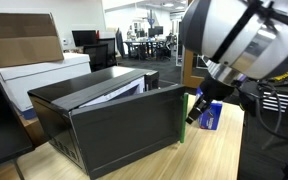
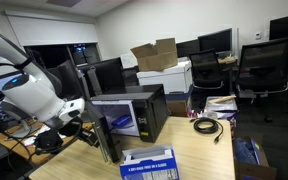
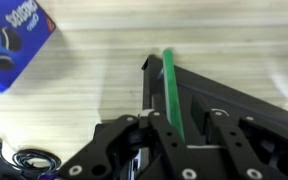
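- Gripper (image 3: 179, 122): the jaws straddle the green strip (image 3: 171, 90). The pads do not clamp it.
- Green strip: runs along the free edge of the open microwave door (image 2: 106, 142).
- Microwave (image 1: 114, 115): black, standing on the wooden table (image 1: 199, 155), left of the gripper in an exterior view.
- Blue Oreo box (image 1: 212, 116): lies on the table just right of the gripper.
- Black cable (image 2: 206, 125): coiled on the table, well apart from the door.

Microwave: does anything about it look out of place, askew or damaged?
The microwave has its door standing open, swung out over the table. A green strip runs along the door's free edge and looks added, like tape. The claw sits at that edge. Nothing looks spilled or broken.
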Controlling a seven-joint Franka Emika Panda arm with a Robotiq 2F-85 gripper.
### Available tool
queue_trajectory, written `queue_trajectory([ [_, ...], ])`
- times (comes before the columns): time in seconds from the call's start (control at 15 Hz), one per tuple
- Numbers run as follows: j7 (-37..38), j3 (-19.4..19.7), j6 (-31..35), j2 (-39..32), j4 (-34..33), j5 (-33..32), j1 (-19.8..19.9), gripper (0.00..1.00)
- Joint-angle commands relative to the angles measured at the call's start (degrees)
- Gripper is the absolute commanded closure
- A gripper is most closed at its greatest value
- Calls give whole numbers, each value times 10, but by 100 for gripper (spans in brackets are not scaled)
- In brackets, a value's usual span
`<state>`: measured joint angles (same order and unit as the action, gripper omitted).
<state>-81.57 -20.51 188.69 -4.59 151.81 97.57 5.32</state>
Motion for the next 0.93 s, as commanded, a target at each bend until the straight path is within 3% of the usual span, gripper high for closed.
queue_trajectory([
  [0.0,42,-45,9,41,85,27,-28,30],
  [0.07,136,3,0,47,113,-47,-92,24],
  [0.13,76,-46,4,36,100,16,-47,16],
  [0.27,80,-45,14,10,83,23,-59,4],
  [0.53,112,-46,41,-14,62,22,-53,0],
  [0.87,90,-45,60,-38,30,67,-31,0],
])
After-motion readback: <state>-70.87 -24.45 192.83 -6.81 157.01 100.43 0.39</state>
